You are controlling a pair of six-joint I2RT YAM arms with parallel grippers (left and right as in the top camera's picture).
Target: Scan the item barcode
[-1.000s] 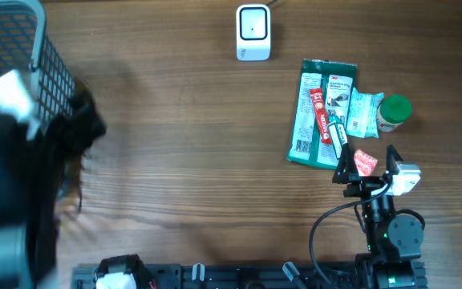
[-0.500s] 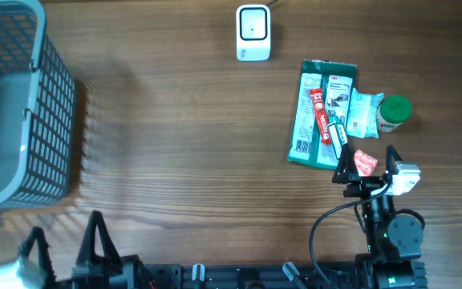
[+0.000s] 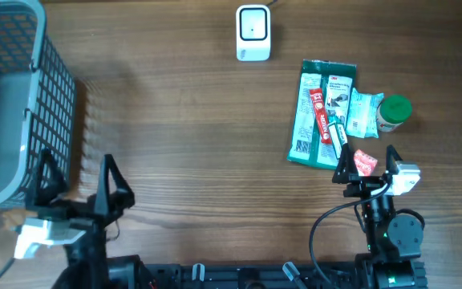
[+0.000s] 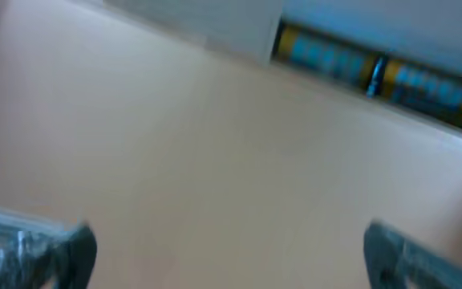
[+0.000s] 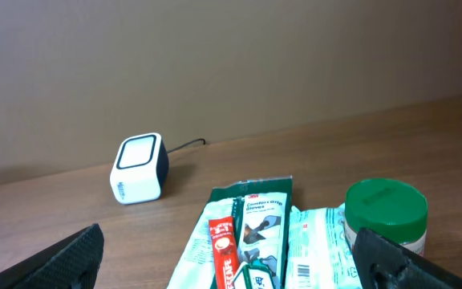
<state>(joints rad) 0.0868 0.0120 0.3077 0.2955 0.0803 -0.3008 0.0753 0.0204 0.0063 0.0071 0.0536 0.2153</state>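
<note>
Right fingers (image 3: 344, 170): spread wide, released, nothing gripped. From overhead a small red sachet (image 3: 364, 163) lies on the worktop (image 3: 191, 144) between the two tips. It touches neither tip.

The pile of items sits just ahead of these fingers.
- Green pack (image 3: 305, 120): lies flat, its long side running away from the fingers, with a white label patch at its near left corner.
- Red tube (image 3: 320, 112): on top of the green pack, along its length.
- Pale pack (image 3: 362, 112): against the green pack's right edge. In the right wrist view a barcode shows on its near end.
- Jar (image 3: 394, 111): green lid, upright, at the far right of the pile, just beside the pale pack.

Scanner (image 3: 253, 32): a white box with a dark window, well ahead of the right fingers and off to their left, apart from the pile. A cable (image 5: 184, 145) leads off behind it.

Left fingers (image 3: 109, 178): also spread wide, empty. They hang over the basket's right side and bare worktop, well apart from the pile and the scanner. Basket (image 3: 54, 104): grey mesh, ahead and to the left of them, with its near right corner close by the left tip as seen from overhead. The left wrist view is blurred and shows both tips at the lower corners with a pale surface between them.
</note>
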